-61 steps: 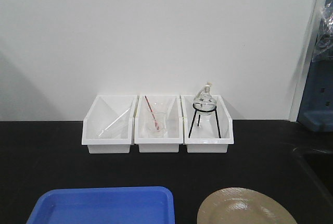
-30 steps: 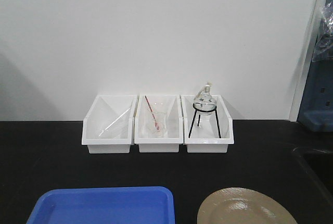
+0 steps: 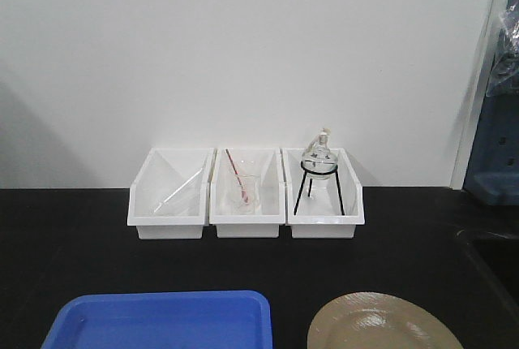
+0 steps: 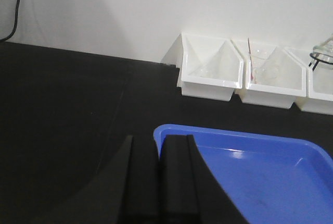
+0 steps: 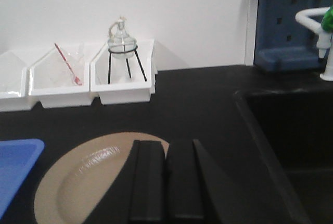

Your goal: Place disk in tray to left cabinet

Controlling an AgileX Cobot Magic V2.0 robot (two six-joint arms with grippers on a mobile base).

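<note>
The tan disk (image 3: 377,326) with its thin dark rim lies flat on the black counter at the front right, also in the right wrist view (image 5: 78,182). The blue tray (image 3: 162,320) lies to its left with nothing in it, seen too from the left wrist (image 4: 250,172). My left gripper (image 4: 159,139) is shut, hovering short of the tray with nothing between its fingers. My right gripper (image 5: 166,146) is shut over the disk's right edge, holding nothing. Neither gripper shows in the front view. The left cabinet is out of view.
Three white bins (image 3: 246,193) stand in a row against the back wall; the right one holds a round glass flask on a black tripod (image 3: 318,172). A sunken black sink (image 5: 291,146) opens at the right, with a white tap (image 5: 318,23) and a blue rack (image 5: 286,21) behind.
</note>
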